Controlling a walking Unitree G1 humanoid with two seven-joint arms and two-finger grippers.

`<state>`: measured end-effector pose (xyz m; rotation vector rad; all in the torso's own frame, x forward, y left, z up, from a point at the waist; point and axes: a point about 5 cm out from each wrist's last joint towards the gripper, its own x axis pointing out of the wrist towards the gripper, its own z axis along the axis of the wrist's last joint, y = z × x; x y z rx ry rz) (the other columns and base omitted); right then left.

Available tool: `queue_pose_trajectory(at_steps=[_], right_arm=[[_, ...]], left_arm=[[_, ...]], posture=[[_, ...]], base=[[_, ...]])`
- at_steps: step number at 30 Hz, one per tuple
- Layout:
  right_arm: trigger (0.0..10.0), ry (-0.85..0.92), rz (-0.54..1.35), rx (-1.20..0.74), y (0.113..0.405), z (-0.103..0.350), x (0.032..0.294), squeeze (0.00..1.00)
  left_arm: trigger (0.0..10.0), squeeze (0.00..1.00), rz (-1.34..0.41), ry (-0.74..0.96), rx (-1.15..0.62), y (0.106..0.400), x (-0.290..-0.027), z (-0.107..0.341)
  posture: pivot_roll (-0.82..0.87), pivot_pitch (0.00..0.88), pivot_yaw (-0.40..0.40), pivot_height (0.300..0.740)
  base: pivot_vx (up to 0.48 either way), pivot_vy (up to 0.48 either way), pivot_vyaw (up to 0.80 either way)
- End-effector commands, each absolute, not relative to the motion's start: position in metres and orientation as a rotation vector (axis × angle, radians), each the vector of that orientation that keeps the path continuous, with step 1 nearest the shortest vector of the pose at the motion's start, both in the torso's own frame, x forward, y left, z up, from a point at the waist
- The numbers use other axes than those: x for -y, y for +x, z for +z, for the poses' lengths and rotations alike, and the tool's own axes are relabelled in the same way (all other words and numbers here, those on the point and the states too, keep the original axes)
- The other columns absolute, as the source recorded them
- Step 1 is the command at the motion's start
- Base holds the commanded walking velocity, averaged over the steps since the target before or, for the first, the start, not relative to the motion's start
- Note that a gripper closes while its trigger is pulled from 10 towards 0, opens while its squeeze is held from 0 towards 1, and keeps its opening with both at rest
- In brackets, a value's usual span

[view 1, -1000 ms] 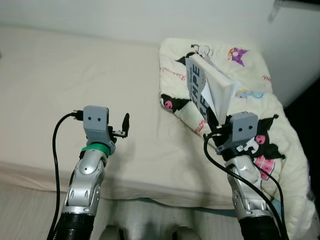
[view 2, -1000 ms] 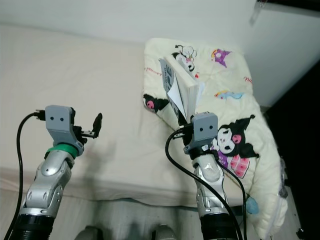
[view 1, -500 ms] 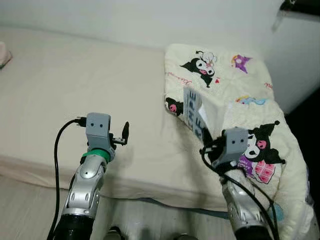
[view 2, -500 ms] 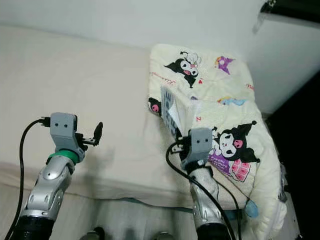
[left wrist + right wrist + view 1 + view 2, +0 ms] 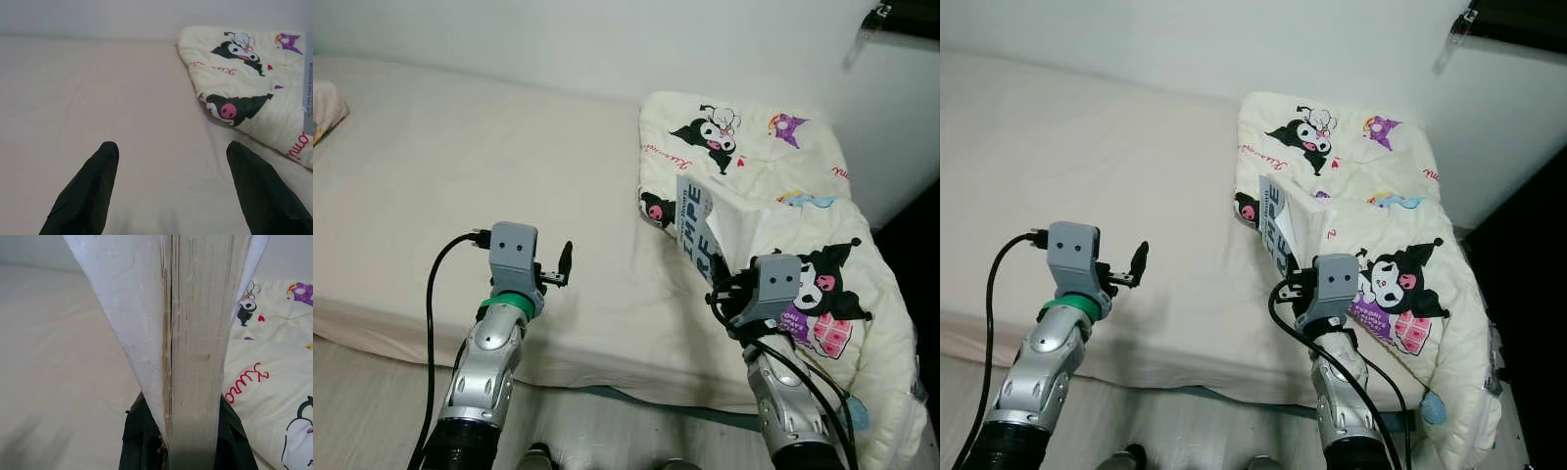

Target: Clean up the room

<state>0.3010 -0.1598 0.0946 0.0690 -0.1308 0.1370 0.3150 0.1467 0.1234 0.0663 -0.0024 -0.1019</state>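
My right gripper (image 5: pixel 722 279) is shut on a thick paperback book (image 5: pixel 703 226) with a white and blue cover, holding it upright over the cartoon-print quilt (image 5: pixel 773 186). In the right wrist view the book's page edges (image 5: pixel 195 342) stand between the two black fingers (image 5: pixel 137 431), front cover peeling away. My left gripper (image 5: pixel 564 264) hangs open over the bare beige mattress (image 5: pixel 460 166), nothing between its fingers (image 5: pixel 88 191).
The cream quilt with black and purple characters (image 5: pixel 1351 186) is bunched on the bed's right end, draping off the corner. A white wall (image 5: pixel 607 39) runs behind the bed. Pale floor (image 5: pixel 362 392) lies along the near edge. A pink pillow corner (image 5: pixel 325 103) shows far left.
The camera has pulled back and tilted, so more of the bed shows. My right gripper has lowered the book toward the quilt. The left gripper stays open in about the same pose.
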Motion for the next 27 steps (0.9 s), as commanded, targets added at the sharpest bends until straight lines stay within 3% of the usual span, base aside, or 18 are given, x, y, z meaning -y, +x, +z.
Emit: queue_pose_trajectory(at_steps=[1, 22, 27], right_arm=[[10.0, 0.076, 0.113, 0.153, 0.3006, 0.0964, 0.1649, 0.00], [10.0, 0.080, 0.119, 0.149, 0.3001, 0.0938, 0.1634, 0.00], [10.0, 0.078, 0.122, 0.151, 0.3003, 0.0939, 0.1628, 0.00]], left_arm=[[10.0, 0.00, -0.123, 0.089, -0.018, 0.3131, -0.1429, 0.1170], [10.0, 0.00, -0.149, 0.085, -0.040, 0.3129, -0.1398, 0.1125], [10.0, 0.00, -0.146, 0.080, -0.042, 0.3134, -0.1406, 0.1121]], posture=[[0.01, 0.094, -0.005, 0.740], [0.01, 0.095, -0.002, 0.740], [0.01, 0.091, -0.002, 0.740]], base=[[0.000, 0.000, 0.00], [0.000, 0.000, 0.00], [0.000, 0.382, 0.00]])
